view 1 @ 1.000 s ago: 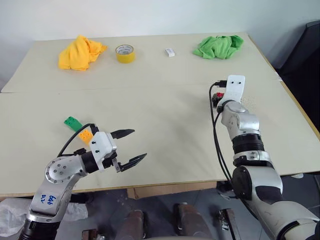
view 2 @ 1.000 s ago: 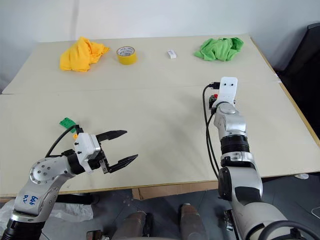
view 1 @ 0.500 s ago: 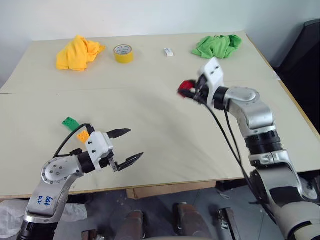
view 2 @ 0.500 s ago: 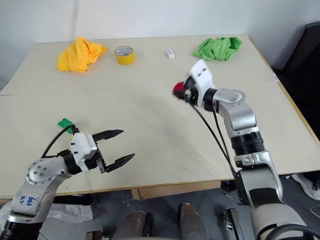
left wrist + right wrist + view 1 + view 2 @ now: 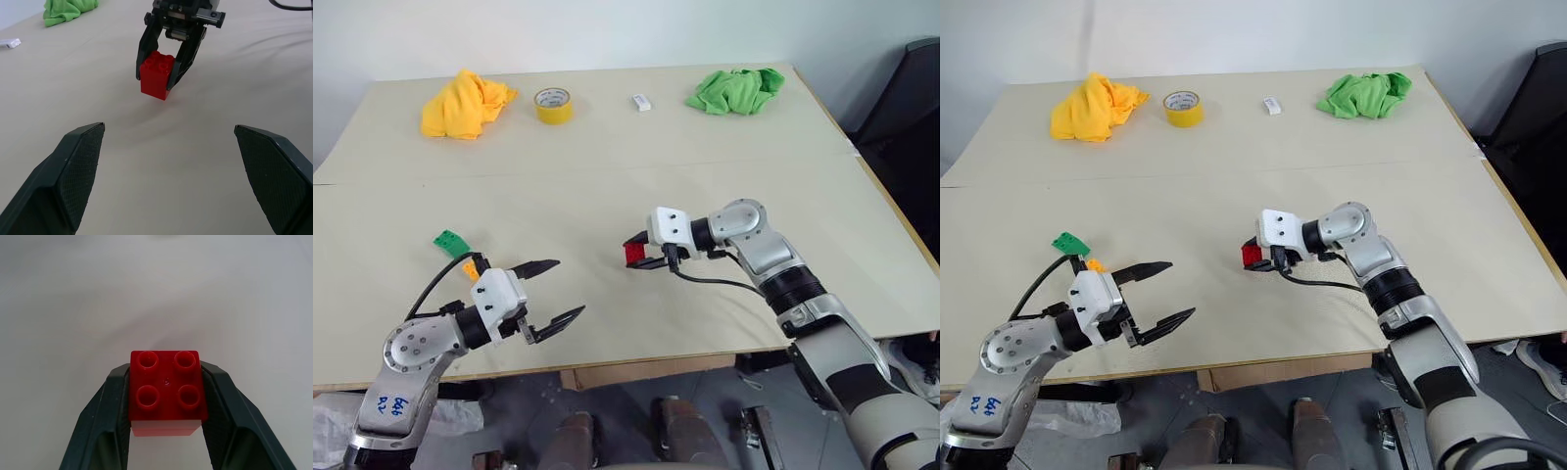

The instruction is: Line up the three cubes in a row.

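A red cube (image 5: 633,254) is seen pinched between the 2 black fingers of the right gripper (image 5: 641,256), studs up, low over the bare middle of the table (image 5: 607,196); whether the block's underside touches the surface cannot be told. In the right wrist view the fingers (image 5: 110,406) are pressed against 2 opposite sides of the cube, 4 studs showing between them.

Taking the red cube as the landmark, the left gripper (image 5: 553,291) is held well apart from it, toward the table's near left edge, its 2 fingers spread wide and nothing between them. From the left wrist view the red cube is framed in the gap between those spread fingers (image 5: 78,166), farther off.

The green cube (image 5: 452,242) and the orange-yellow cube (image 5: 470,268) lie just beside each other on the table, well to the left of the red cube and just behind the left gripper's wrist; the orange-yellow one is partly hidden by the gripper's housing and cable.

Far beyond the red cube, along the table's back edge, a yellow cloth (image 5: 463,101), a yellow tape roll (image 5: 554,104), a small white block (image 5: 641,102) and a green cloth (image 5: 734,90) are seen.
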You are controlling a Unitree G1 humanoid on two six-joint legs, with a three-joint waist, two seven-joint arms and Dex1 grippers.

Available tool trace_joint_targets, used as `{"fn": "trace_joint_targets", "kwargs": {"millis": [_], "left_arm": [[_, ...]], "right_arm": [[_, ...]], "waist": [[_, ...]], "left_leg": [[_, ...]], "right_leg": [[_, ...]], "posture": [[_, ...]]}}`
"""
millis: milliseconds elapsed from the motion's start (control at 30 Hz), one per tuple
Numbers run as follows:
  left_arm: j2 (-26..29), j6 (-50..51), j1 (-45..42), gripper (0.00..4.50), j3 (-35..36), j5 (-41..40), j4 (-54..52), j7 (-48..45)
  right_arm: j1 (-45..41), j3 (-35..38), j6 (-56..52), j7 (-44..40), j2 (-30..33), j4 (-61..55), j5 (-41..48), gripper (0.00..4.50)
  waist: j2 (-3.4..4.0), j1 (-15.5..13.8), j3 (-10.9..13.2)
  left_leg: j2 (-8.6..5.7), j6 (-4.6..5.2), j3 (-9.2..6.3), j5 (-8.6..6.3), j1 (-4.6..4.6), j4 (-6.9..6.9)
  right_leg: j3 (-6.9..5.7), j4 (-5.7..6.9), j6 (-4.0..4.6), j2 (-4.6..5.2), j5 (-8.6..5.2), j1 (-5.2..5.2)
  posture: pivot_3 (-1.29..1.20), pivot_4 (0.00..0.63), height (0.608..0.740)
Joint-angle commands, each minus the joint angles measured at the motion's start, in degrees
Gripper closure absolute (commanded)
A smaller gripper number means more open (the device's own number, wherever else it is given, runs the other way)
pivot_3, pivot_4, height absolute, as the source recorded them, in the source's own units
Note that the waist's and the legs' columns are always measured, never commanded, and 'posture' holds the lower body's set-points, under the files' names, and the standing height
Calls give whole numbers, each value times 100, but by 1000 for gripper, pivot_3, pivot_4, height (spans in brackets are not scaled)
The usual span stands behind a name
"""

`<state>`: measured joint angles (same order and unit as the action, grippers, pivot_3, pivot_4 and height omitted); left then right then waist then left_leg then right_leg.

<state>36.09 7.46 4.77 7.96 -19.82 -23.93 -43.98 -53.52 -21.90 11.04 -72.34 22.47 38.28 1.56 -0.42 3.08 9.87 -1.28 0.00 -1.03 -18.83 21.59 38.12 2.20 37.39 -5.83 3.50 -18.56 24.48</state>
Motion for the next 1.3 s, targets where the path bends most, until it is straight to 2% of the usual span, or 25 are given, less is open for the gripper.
{"fn": "trace_joint_targets", "kwargs": {"millis": [33,167,233,300,467,600,700,800,900,1033,1300], "left_arm": [[-2,-30,50,0,92,-59,-205,24],[9,10,74,0,106,-86,-237,40],[-4,61,106,0,138,-119,-242,71],[-109,129,206,0,235,-162,-287,237],[-624,-79,785,0,737,-112,-339,798],[-1222,-518,1468,0,1770,-236,-158,1333],[-1570,-657,2386,0,2490,-582,-180,1261],[-1741,-752,2904,0,2951,-788,-71,1233],[-1844,-835,3082,0,3287,-856,256,1320],[-2041,-906,2785,0,3653,-888,901,1873],[-1577,-251,1691,0,3240,-954,534,2370]], "right_arm": [[-15,216,300,-145,16,116,69,3002],[92,318,540,-301,-54,242,160,3002],[76,451,497,-363,-119,303,273,2267],[46,615,450,-347,-145,344,388,1727],[223,1115,345,-466,-30,-81,861,94],[811,1509,99,-861,146,-977,1579,39],[1497,1740,-272,-1067,222,-1861,2204,39],[1919,1871,31,-976,180,-2245,2297,39],[2244,1832,-136,-893,238,-2540,2280,39],[2895,1735,-16,-767,178,-2919,2195,39],[2738,1811,-225,-400,160,-2919,2219,39]], "waist": [[0,-11,0],[0,-8,0],[0,-5,0],[0,6,0],[0,1,0],[-1,-23,0],[-3,-27,-1],[-8,-57,2],[-8,-139,3],[-14,-172,1],[-18,-167,2]], "left_leg": [[0,0,0,0,0,1],[0,0,-1,0,0,4],[0,0,-1,0,0,3],[1,0,-1,0,0,3],[2,0,0,-1,0,0],[4,1,-1,-3,0,-1],[7,4,0,-6,-2,-3],[9,8,1,-14,-7,-2],[9,38,-1,-31,-32,-2],[12,39,-23,-44,-79,-9],[10,37,-25,-43,-74,-5]], "right_leg": [[-1,0,0,0,0,0],[-2,1,0,0,0,-2],[-2,1,0,0,0,-2],[-2,2,0,0,0,-2],[-3,1,0,0,0,0],[-6,-8,0,1,0,-4],[-5,-39,0,1,0,-10],[-4,-47,0,1,0,-18],[-8,-49,0,1,0,-41],[-30,-76,7,3,-4,-103],[-34,-81,2,7,4,-102]], "posture": [[0,150,740],[0,150,740],[0,150,740],[0,150,740],[0,150,740],[0,150,740],[0,150,740],[0,150,740],[0,150,740],[0,150,740],[0,150,740]]}}
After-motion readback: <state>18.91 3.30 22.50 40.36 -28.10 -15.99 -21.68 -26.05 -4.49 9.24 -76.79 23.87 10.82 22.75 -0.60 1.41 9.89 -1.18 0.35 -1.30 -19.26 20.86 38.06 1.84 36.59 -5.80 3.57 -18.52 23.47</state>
